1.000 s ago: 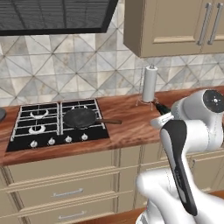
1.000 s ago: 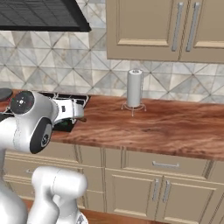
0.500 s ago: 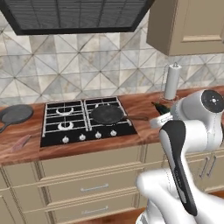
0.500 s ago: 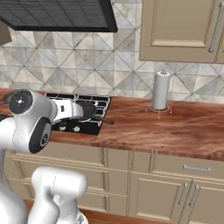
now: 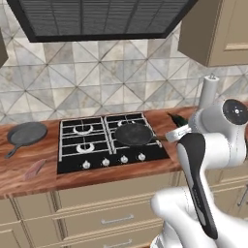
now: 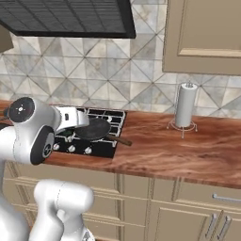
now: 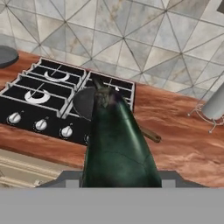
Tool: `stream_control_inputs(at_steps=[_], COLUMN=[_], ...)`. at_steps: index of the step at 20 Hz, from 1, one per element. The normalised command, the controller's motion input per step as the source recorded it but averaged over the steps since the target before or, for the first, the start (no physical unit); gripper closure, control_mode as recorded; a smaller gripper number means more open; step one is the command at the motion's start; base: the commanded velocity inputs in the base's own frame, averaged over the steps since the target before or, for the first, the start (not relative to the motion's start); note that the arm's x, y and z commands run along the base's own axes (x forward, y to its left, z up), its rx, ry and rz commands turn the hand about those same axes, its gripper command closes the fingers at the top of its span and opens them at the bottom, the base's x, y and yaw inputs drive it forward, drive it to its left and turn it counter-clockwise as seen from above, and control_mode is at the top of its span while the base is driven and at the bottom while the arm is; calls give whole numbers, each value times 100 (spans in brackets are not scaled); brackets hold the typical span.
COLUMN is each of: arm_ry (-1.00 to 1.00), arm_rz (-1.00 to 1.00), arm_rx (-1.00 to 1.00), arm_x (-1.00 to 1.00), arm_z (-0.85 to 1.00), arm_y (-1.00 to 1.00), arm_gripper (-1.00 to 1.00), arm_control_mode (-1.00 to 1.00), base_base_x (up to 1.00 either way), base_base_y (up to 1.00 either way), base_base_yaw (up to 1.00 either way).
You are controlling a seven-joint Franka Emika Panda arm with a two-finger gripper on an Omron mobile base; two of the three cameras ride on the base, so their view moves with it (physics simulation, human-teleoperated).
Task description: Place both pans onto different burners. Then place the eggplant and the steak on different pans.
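Dark, glossy skin fills the middle of the hand view: the eggplant [image 7: 117, 144] sits clamped in the end effector [image 7: 118, 181], its stem end pointing out toward the cooktop [image 7: 26, 103]. In the left base view its dark green tip [image 5: 178, 119] pokes out just beyond the arm, over the wooden counter [image 5: 22, 181] to the right of the hob.

The blackish pan [image 5: 133, 134] with the long thin handle rests on the front right burner, its handle reaching off the cooktop's right edge onto the wood; from the right base view the same pan [image 6: 94, 128] lies just past the robot's white hand. The grey pan [image 5: 25, 133] lies on the counter by the cooktop's left edge, off any burner, and the steak [image 5: 35, 168] lies on the wood in front of it, near the counter's front edge. A paper towel holder [image 6: 185, 105] stands toward the back of the counter, well right of the hob.

Against the pictures from a moment earlier, the whole scene has slid rightward in both base views, so the base has driven left along the cabinets. The grey pan and steak have come into the left base view, and the range hood [image 5: 97, 17] now spans the top. The pans themselves have not moved on the counter, and the grip on the eggplant is unchanged.
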Motion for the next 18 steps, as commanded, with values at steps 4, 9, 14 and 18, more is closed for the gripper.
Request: stream_control_inputs(at_steps=[4, 9, 14, 18], arm_ry=[0, 0, 0, 0], arm_rz=[0, 0, 1, 3], arm_rx=[0, 0, 2, 5], arm_x=[0, 0, 10, 39], arm_z=[0, 0, 0, -2], arm_y=[0, 0, 10, 19], arm_gripper=[100, 100, 100, 100], arm_control_mode=[100, 100, -100, -100], base_base_x=[46, 15, 0, 0], base_base_y=[11, 19, 2, 0], base_base_yaw=[4, 2, 0, 0])
